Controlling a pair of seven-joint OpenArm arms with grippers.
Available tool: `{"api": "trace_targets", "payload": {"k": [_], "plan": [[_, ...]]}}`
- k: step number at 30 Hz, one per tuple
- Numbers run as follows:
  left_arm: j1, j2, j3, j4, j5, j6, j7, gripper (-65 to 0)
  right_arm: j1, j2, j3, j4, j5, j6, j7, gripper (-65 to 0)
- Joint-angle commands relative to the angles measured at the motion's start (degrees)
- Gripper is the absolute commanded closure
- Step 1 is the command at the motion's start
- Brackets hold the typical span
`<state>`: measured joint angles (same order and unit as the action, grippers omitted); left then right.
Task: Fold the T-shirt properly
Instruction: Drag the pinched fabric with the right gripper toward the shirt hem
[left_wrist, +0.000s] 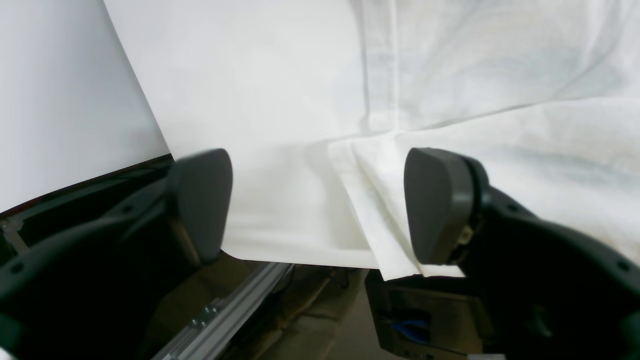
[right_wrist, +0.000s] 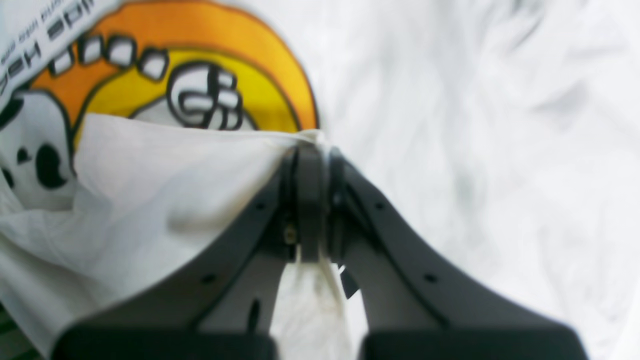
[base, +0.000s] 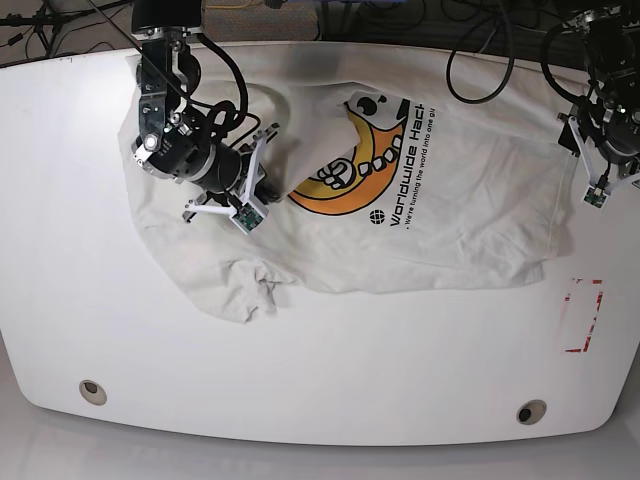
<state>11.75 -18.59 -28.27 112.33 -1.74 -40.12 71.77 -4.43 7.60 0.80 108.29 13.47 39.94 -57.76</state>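
Between the closed jaws of the right gripper sits only a thin pinch of the T-shirt, just beside the orange badge, so a quick pull could slip the cloth free or drag the shirt into a bunch. Ahead of the left gripper, whose jaws stand wide and empty, a folded edge hangs over the table rim; it probably slides further off if the shirt is tugged.
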Motion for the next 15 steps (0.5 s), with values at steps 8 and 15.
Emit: {"api": "trace_targets", "payload": {"k": [8,15], "plan": [[-0.19,-0.97,-0.26,0.77,0.37,0.12,-0.16,-50.4,4.47,0.36,0.21,-0.2,0.64,0.06,0.92,0.0],[-0.19,-0.97,-0.26,0.77,0.37,0.12,-0.16,-50.4,7.28,1.33,-1.19,-2.31,0.72,0.06,0.92,0.0]]}}
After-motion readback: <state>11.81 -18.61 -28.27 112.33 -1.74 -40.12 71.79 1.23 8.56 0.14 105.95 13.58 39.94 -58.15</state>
